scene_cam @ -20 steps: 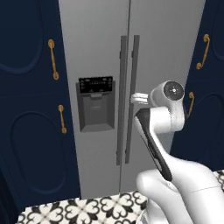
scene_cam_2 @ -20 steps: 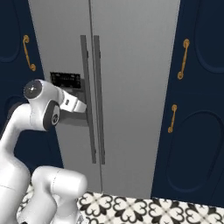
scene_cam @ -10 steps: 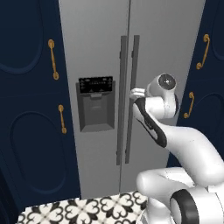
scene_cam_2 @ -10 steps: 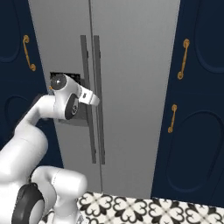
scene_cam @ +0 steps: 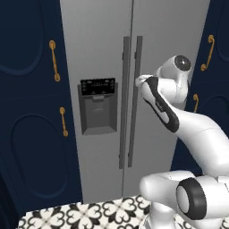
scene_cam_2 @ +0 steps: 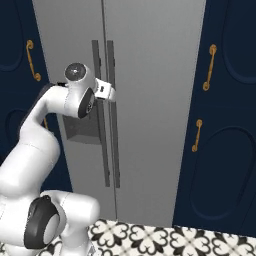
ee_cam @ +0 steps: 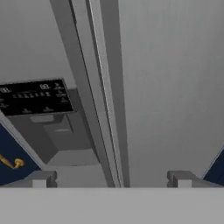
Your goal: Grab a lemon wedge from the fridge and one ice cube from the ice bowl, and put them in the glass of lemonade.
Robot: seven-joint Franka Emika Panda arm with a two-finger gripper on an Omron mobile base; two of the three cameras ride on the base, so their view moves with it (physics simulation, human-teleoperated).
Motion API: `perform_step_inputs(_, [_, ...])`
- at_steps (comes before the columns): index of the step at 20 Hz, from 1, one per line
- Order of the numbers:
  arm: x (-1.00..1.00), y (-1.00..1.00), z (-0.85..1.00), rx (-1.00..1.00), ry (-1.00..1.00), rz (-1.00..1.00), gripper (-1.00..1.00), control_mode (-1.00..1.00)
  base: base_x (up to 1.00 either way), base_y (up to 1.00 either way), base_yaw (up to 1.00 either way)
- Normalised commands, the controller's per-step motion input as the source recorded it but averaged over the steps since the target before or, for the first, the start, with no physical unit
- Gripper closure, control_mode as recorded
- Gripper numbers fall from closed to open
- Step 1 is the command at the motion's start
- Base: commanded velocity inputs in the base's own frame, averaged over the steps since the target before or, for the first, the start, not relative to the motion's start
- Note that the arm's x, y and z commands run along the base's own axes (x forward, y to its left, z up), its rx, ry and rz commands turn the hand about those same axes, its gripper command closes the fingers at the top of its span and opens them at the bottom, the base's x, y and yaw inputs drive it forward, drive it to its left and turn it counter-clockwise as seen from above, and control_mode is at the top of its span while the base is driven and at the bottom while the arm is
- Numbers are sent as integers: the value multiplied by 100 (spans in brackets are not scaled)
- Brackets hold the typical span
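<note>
Fridge (scene_cam: 134, 53) doors stand closed in both base views, the two grey steel panels meeting at a narrow seam with a pair of long dark vertical handles (scene_cam: 129, 103) on either side of it, so whatever the fridge holds is hidden behind them. On the left door sits the dark dispenser panel (scene_cam: 97, 87) above its recessed bay, which looks bare. The gripper (ee_cam: 109, 180) is spread wide and grasping nothing; in the hand view its two finger tips (ee_cam: 40, 179) rise well apart at the bottom, with the handles and door seam running up between them. From the base cameras the arm's wrist (scene_cam_2: 102, 91) reaches in close to the handles at roughly dispenser height, though whether it touches them cannot be told. Navy cabinets (scene_cam_2: 230, 125) with gold handles (scene_cam_2: 210, 67) flank the fridge, and patterned black-and-white tile (scene_cam: 94, 214) shows below.
</note>
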Motion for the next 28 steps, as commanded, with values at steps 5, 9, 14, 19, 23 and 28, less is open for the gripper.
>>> perform_step_inputs(5, [59, 0, 6, -10, -5, 0, -100, -100, 0, 0, 0])
perform_step_inputs(9, [97, -1, 3, -16, 11, -10, -100, -100, 0, 0, 0])
perform_step_inputs(14, [52, -2, 0, -1, 1, -13, -100, -100, 0, 0, 0])
perform_step_inputs(19, [53, 0, 0, 1, 0, -1, -100, -100, 0, 0, 0])
perform_step_inputs(23, [55, -15, -10, 1, 0, 0, -100, -100, 0, 0, 0])
perform_step_inputs(28, [43, -22, -18, 4, 0, 0, -100, -100, 0, 0, 0])
